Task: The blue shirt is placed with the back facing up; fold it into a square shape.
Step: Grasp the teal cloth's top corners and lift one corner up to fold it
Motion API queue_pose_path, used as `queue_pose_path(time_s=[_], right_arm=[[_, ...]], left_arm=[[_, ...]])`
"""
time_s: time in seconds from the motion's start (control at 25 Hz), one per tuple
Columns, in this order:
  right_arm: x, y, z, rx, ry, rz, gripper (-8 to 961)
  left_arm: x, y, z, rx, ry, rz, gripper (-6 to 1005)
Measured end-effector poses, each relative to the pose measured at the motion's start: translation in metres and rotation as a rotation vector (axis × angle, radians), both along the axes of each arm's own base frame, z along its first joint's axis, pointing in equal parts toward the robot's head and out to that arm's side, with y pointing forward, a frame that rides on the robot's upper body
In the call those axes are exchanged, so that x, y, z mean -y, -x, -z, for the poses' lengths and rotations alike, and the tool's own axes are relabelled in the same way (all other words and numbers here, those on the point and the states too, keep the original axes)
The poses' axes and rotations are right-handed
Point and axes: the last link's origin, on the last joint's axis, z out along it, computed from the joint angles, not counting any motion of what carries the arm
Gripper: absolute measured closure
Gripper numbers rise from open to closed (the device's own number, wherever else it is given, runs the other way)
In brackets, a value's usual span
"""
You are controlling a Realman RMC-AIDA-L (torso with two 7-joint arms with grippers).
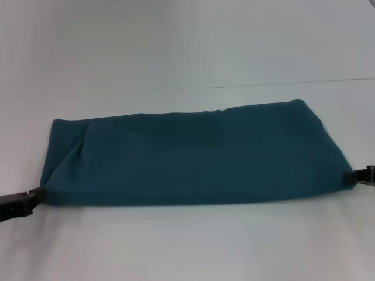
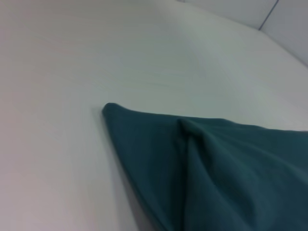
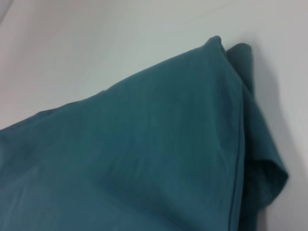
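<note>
The blue shirt [image 1: 187, 155] lies on the white table, folded into a long band with a plain teal side up. My left gripper [image 1: 34, 196] sits at the band's near left corner and is shut on the cloth there. My right gripper [image 1: 350, 176] pinches the near right corner. The near edge runs straight between the two grippers. In the left wrist view the blue shirt [image 2: 216, 168] shows a pointed corner and a raised crease. In the right wrist view the blue shirt [image 3: 144, 154] shows stacked layers at its end.
The white table [image 1: 187, 41] stretches around the shirt on all sides. A thin dark seam line [image 1: 293, 83] crosses the surface behind the shirt on the right.
</note>
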Motion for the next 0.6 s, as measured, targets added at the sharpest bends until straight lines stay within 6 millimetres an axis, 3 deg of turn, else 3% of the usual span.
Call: queue_pose_path(time_s=[0.2,0.28,0.6], right_arm=[[0.001,0.006,-0.013,-0.015,-0.019,-0.05,938],[0.002,0.006,-0.021,-0.009,-0.045,-0.061,888],[0.0,0.005,-0.041,0.0,-0.125,-0.081,668]], left_arm=[[0.005,-0.005,-0.011,0.044,0.002,0.038,971],[0.008,-0.005,-0.017,0.052,-0.009,0.042,971],[0.015,0.004,-0.033,0.094,-0.073,0.006,707]])
